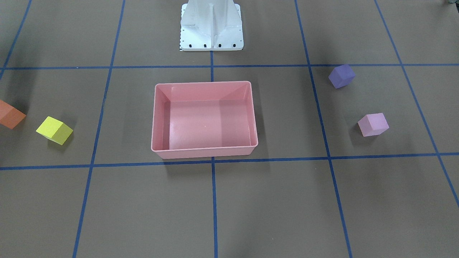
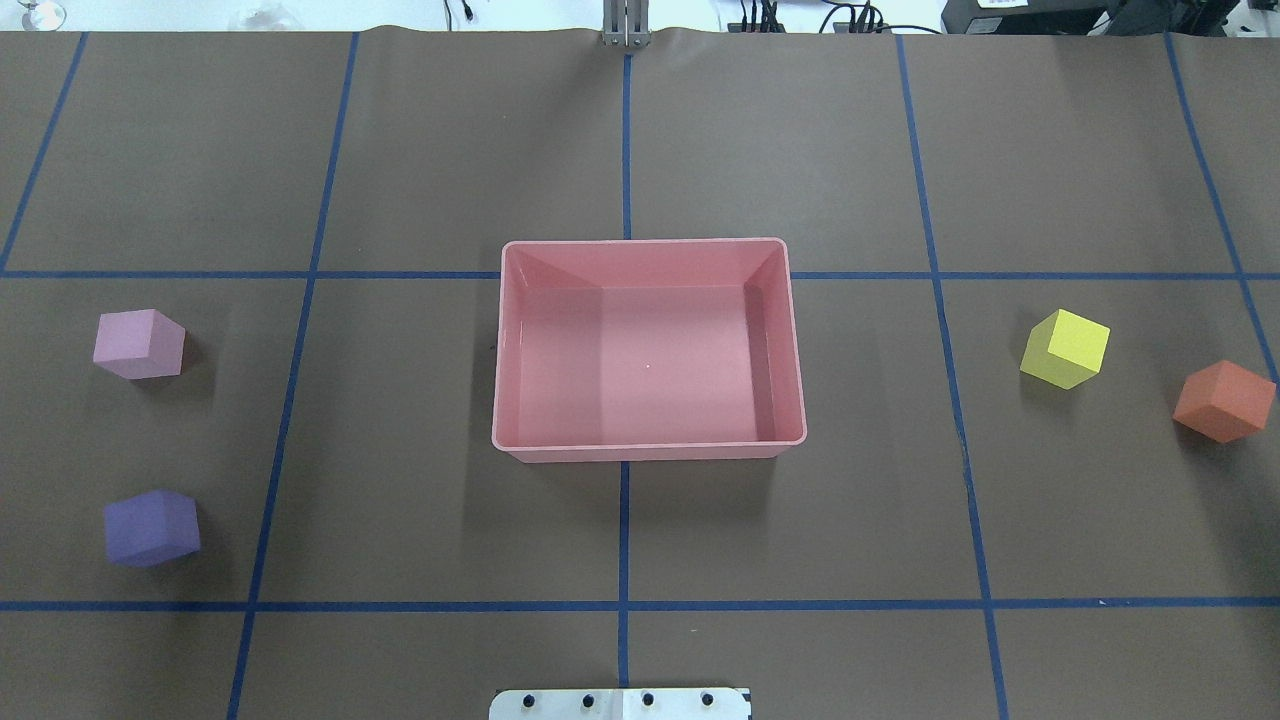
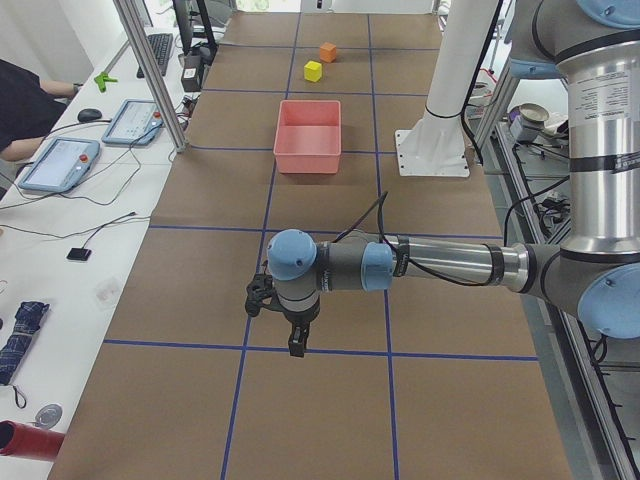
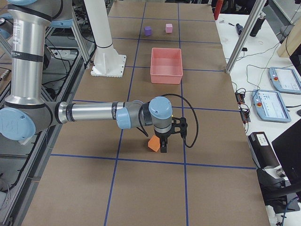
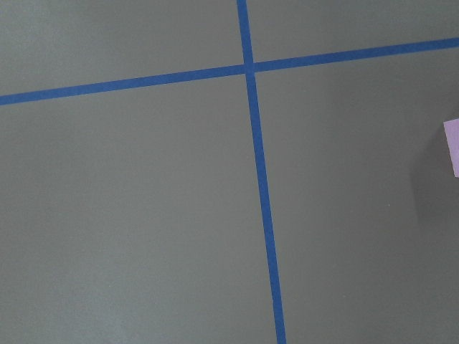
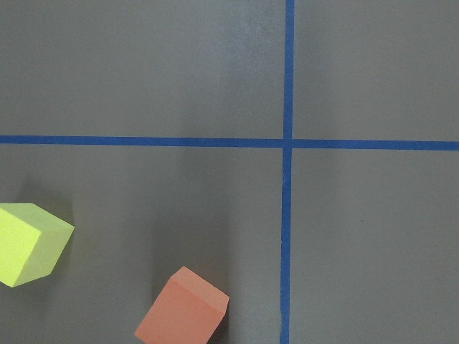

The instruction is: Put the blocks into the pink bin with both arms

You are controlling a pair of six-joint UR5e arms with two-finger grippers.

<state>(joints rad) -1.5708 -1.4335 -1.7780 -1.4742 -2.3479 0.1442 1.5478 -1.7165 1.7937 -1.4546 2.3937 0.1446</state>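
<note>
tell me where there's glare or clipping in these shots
Overhead exterior: soft sheen on the pink bin floor, faint diffuse shadow beside the purple block. Exterior front-facing: orange block clipped by the frame edge. Left wrist: sharp focus, light pink block barely in frame.

- Orange block (image 1: pixel 10 115): cut off by the left edge of the front view, and its lower corner is clipped in the right wrist view.
- Light pink block (image 5: pixel 452 147): only a sliver shows at the right edge of the left wrist view.
- Left gripper (image 3: pixel 297 345) and right gripper (image 4: pixel 163 147): seen in the side views only, both open.
</note>
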